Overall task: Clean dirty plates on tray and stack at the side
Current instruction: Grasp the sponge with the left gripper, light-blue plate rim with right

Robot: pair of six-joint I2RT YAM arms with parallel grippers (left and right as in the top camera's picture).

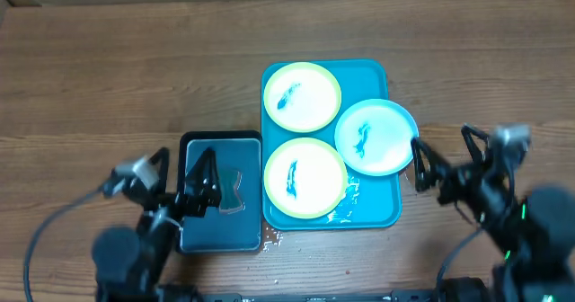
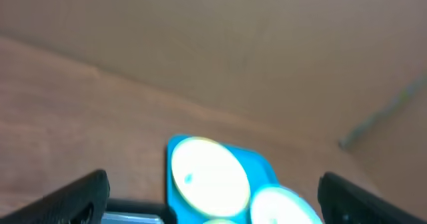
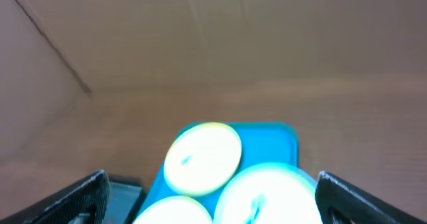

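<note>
Plates, three of them, lay on the blue tray (image 1: 377, 210) in the middle of the wooden table (image 1: 108, 86). The far yellow-green plate (image 1: 301, 96) sat at the tray's far left. The near yellow-green plate (image 1: 305, 178) sat just in front of it. The pale blue plate (image 1: 375, 137) was to their right, hanging out over the tray's right rim. Each one bore a dark blue smear. Pale flecks dotted the bare tray floor at its near edge.

My left gripper (image 1: 203, 178) hovered over the black tray (image 1: 220, 235), which stood just left of the blue one. A greyish piece (image 1: 232, 194) lay inside it, and I could not make out what it was. My left jaws were spread wide and held nothing.

My right gripper (image 1: 419, 164) was pointing at the right edge of the pale blue plate. How high it was, and whether it touched, I could not tell. Those jaws were wide apart too, and empty
</note>
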